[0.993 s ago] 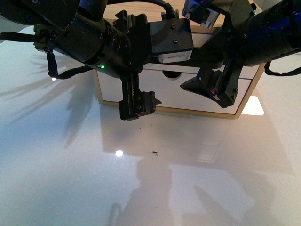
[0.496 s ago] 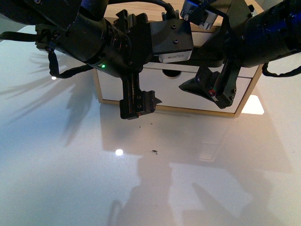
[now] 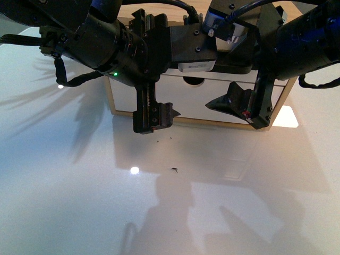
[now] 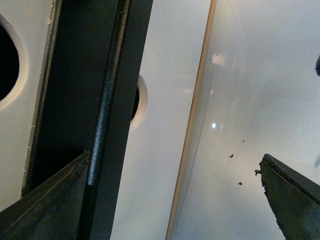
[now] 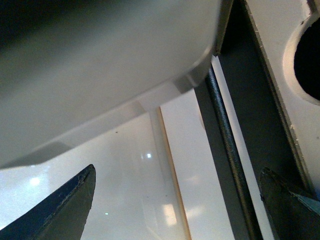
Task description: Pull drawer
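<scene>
The drawer [image 3: 187, 100] is the white front above the one with a half-round notch in the small wood-edged cabinet at the back middle. In the front view the arms hide its black bar handle. My left gripper [image 3: 155, 118] hangs open in front of its left part, and my right gripper [image 3: 243, 106] stands open before its right part. In the left wrist view the handle [image 4: 106, 100] runs just inside one fingertip [image 4: 55, 200] of the left gripper [image 4: 170, 200]. The right wrist view has the handle [image 5: 226, 137] close to one fingertip [image 5: 287, 202] of the right gripper [image 5: 177, 205]. Nothing is gripped.
The cabinet [image 3: 121, 113] stands on a glossy white table [image 3: 106, 202] with light glare and small dark specks [image 3: 175, 170]. Another white front with a round hole [image 4: 10, 65] lies beyond the handle. A white camera housing [image 5: 100, 65] fills much of the right wrist view.
My right gripper has shifted a little to the right and down along the drawer front. The left gripper has barely moved.
</scene>
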Motion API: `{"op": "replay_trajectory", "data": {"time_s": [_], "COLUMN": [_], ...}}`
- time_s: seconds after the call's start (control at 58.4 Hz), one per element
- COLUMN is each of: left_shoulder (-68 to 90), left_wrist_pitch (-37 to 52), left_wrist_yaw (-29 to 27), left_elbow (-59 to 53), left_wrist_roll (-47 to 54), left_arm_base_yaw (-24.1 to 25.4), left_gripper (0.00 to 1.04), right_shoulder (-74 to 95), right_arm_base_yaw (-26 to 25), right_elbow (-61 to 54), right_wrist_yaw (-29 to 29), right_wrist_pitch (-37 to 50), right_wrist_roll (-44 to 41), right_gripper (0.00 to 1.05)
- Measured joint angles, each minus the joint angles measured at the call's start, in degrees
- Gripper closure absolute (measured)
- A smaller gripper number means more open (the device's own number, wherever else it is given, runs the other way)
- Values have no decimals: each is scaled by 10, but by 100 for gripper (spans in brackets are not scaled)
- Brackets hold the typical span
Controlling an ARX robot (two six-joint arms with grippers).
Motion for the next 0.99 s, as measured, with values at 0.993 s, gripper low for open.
{"op": "replay_trajectory", "data": {"time_s": [0.993], "left_shoulder": [-66], "left_wrist_pitch": [-134], "left_wrist_yaw": [49], "left_elbow": [-49], "left_wrist_roll": [22], "left_arm_base_yaw": [-7], "left_gripper": [7], "right_shoulder": [-35], "right_arm_base_yaw": [-6], "right_elbow": [-21], "right_wrist_yaw": [-109], "right_wrist_pitch": [-119], "right_wrist_roll": [49], "right_gripper": [9]}}
